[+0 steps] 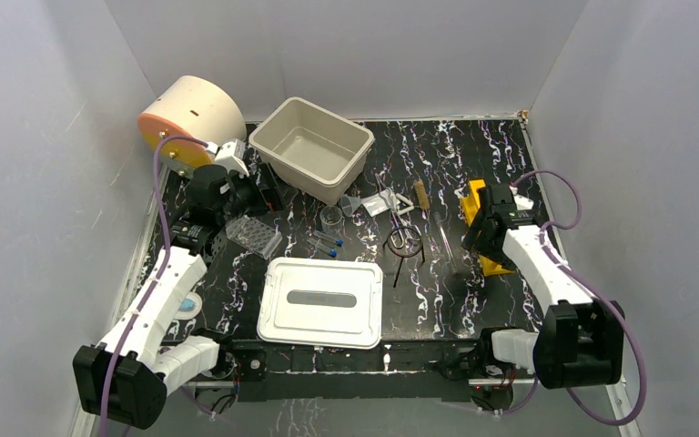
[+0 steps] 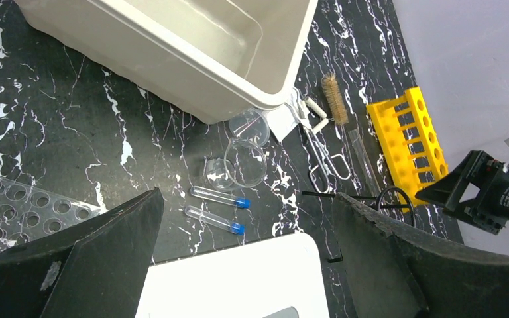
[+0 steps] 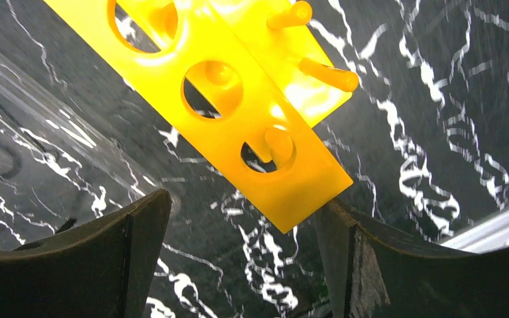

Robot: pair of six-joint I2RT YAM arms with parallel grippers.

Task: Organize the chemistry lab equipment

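two black fingers of my left claw fill the bottom of its wrist view, spread wide and holding nothing, with the white lid and two vials showing in the gap. far left at the back sits the cream cylinder with its orange face. just beside my left claw a clear well tray rests on the black marbled table. behind it the cream bin stands upright. at the near edge the white lid lies flat. just behind the lid two blue-capped vials lie side by side, caps toward the right. beyond them sits the clear beaker, with the funnel just beside the bin's corner. next come the metal forceps, lying flat, and the black wire ring stand, nearer to me. the tan-bristled brush lies farther back. the glass tubes lie alongside the yellow rack. my right claw hangs over the rack's near end, fingers apart and gripping nothing. the rack's corner shows between them, and i cannot tell whether a finger touches it.
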